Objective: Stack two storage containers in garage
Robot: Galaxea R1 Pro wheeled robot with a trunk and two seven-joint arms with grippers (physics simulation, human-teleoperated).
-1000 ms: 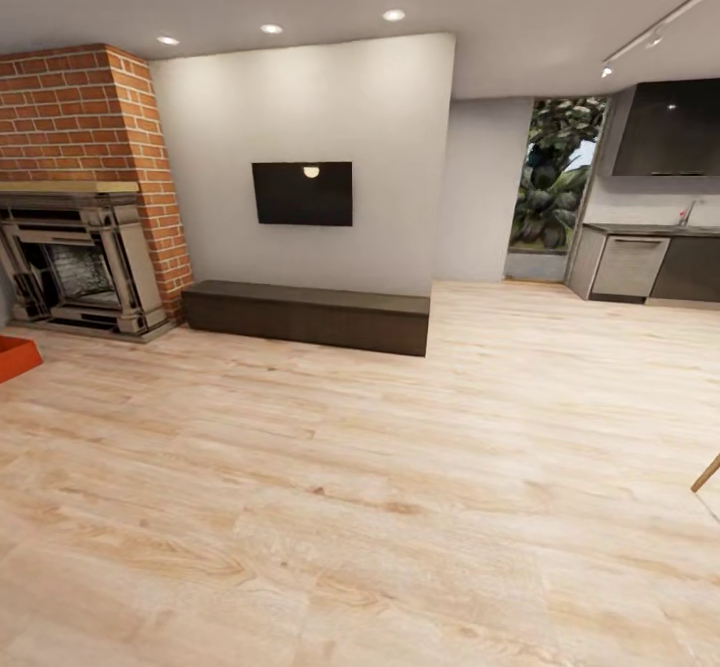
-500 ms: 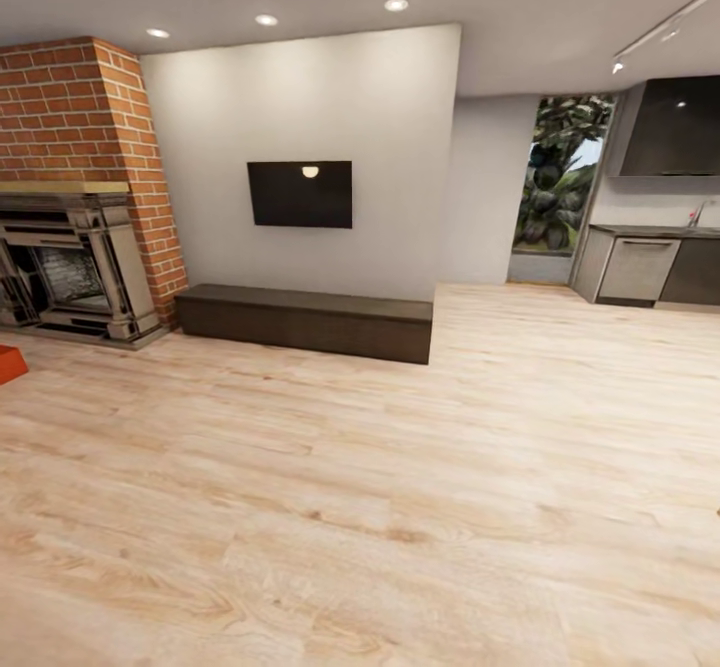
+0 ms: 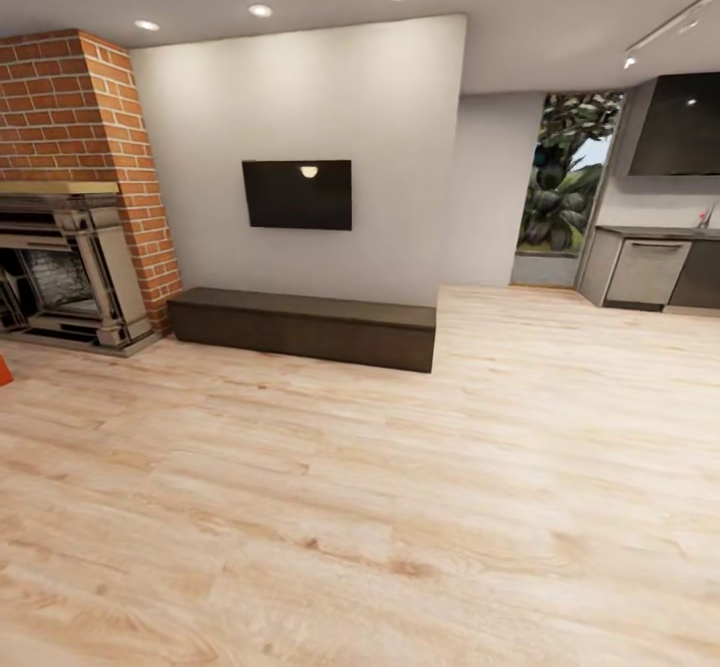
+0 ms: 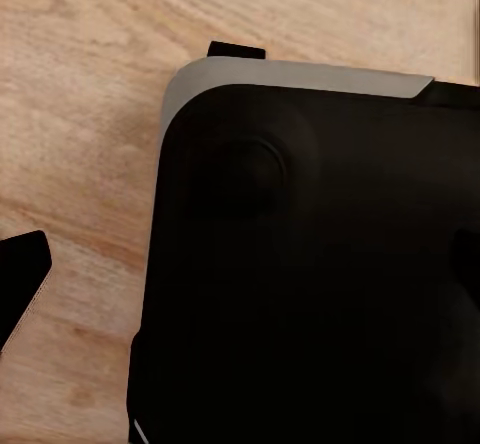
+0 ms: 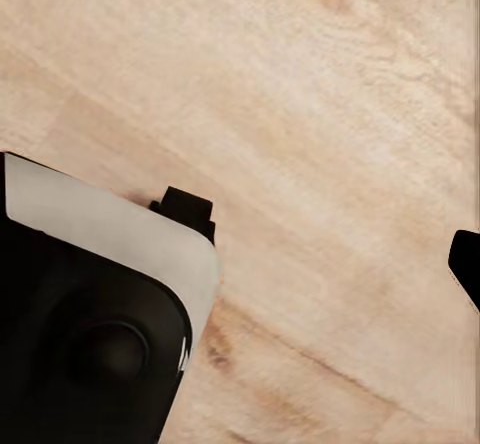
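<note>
1. Light wood plank flooring (image 3: 400, 507) spreads across the living room.
2. A sliver of a red-orange storage container (image 3: 3, 371) sits at the floor's left edge, near the fireplace (image 3: 60, 267).
3. How far either gripper is open cannot be told; one dark fingertip (image 4: 18, 284) shows in the left wrist view.

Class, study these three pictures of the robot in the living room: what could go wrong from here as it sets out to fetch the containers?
1. Just a red-orange sliver of a container shows at the head view's left edge beside the fireplace; the robot could lose track of it.
2. The low dark bench along the wall may block the base if it drives forward.
</note>
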